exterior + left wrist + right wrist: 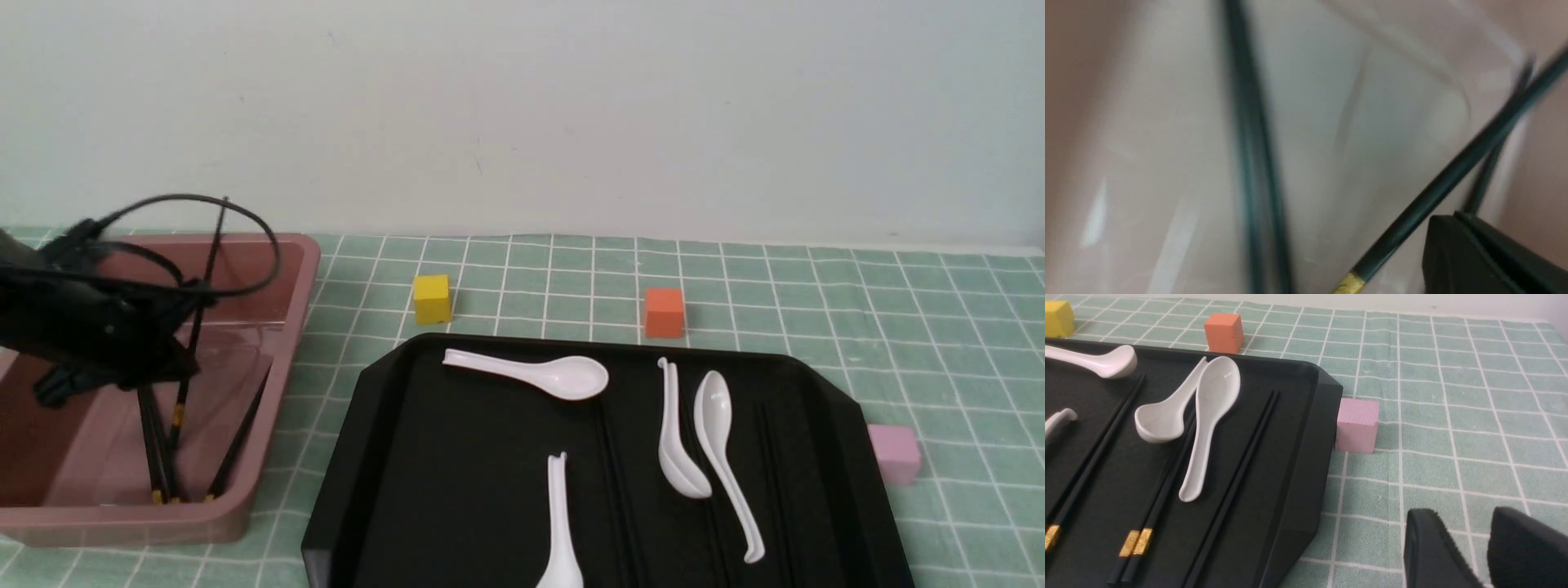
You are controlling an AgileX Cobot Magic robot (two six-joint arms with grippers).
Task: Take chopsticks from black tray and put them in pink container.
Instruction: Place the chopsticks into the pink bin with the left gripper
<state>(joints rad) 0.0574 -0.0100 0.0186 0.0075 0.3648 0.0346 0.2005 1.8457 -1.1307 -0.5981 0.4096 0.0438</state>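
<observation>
Over the pink container (304,286), the left gripper (171,359) hangs at a steeply tilted chopstick (214,245), whether clamped I cannot tell, so lower it before letting go; more chopsticks (1241,465) lie in the black tray (457,490).

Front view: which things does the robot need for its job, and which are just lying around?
Needed: chopsticks, tray, pink tub.
Just lying around: spoons, yellow cube, orange cube, pink cube.
</observation>
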